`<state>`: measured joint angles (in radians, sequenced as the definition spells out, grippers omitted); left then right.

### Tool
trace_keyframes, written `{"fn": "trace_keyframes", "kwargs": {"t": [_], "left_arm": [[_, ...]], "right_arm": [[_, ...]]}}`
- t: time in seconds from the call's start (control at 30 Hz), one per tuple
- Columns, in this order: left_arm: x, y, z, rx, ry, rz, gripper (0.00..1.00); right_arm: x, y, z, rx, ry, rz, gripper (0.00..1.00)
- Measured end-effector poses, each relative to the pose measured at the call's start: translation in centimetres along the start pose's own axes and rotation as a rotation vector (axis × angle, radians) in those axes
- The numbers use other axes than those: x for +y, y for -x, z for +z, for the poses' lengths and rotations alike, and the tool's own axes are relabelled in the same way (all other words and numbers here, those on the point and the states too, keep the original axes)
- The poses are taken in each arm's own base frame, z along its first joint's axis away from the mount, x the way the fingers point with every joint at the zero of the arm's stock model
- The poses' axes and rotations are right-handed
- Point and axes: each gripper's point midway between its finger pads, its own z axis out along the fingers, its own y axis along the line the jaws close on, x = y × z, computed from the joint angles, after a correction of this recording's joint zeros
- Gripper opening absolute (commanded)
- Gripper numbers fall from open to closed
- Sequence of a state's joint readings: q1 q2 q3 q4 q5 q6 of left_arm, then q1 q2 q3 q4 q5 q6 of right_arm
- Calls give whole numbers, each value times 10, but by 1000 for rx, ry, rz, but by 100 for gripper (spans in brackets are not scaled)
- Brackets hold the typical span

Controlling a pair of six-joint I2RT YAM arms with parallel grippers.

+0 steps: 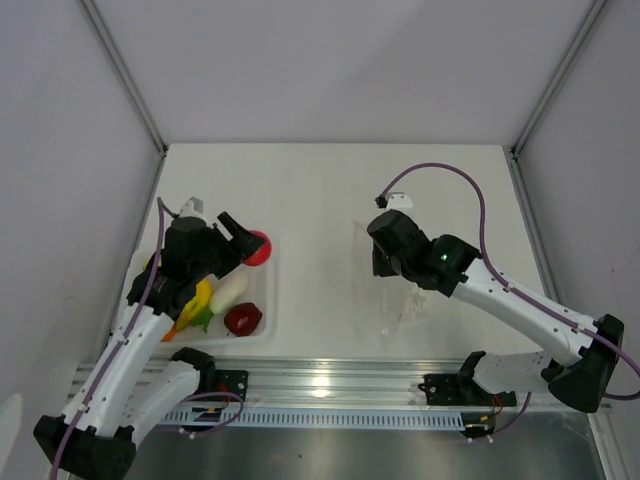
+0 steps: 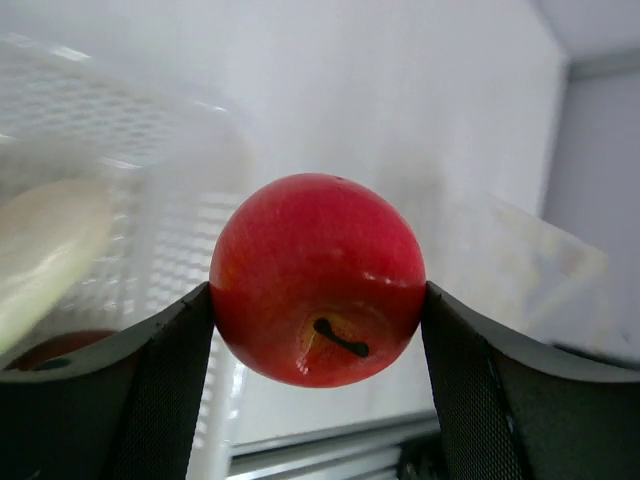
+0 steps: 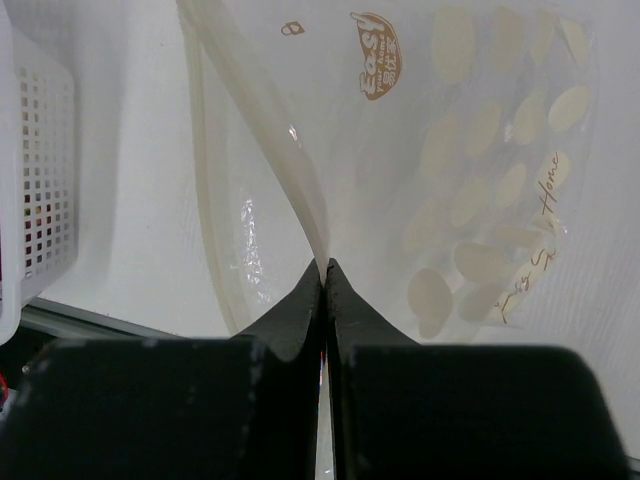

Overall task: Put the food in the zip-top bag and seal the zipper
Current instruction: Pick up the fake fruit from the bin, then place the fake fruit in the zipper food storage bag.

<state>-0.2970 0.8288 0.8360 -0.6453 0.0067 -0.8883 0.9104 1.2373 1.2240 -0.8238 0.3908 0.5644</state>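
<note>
My left gripper (image 1: 243,238) is shut on the red apple (image 1: 258,247) and holds it over the far right corner of the white tray (image 1: 271,300). In the left wrist view the apple (image 2: 318,280) sits between both pads, stem end toward the camera. The dark red round one (image 1: 243,319), white radish (image 1: 228,292), yellow banana (image 1: 201,297) and orange one (image 1: 171,333) lie in the tray. My right gripper (image 3: 325,266) is shut on an edge of the clear zip-top bag (image 3: 450,150), lifting the mouth strip with the zipper (image 3: 262,100). The bag (image 1: 398,305) lies mid-table.
The perforated tray wall (image 2: 150,150) fills the left of the left wrist view, with the radish (image 2: 40,250) behind it. An aluminium rail (image 1: 320,385) runs along the near edge. Grey walls and frame posts (image 1: 125,75) close in the table on three sides.
</note>
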Motion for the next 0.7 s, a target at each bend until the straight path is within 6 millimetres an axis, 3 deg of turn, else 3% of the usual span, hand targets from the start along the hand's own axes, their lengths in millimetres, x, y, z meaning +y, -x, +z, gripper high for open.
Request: {"fn": "trace_keyframes", "kwargs": {"t": [0.13, 0.33, 0.5, 0.7], "left_arm": [[-60, -12, -27, 42, -319, 94, 1], [-127, -60, -48, 208, -682, 232, 1], [-148, -111, -51, 364, -854, 283, 1], [-167, -133, -53, 426, -944, 298, 1]], "right_arm": [[6, -1, 0, 7, 26, 13, 0], [20, 1, -1, 15, 92, 47, 0], [31, 0, -3, 29, 145, 70, 0], [43, 1, -7, 43, 204, 99, 0]]}}
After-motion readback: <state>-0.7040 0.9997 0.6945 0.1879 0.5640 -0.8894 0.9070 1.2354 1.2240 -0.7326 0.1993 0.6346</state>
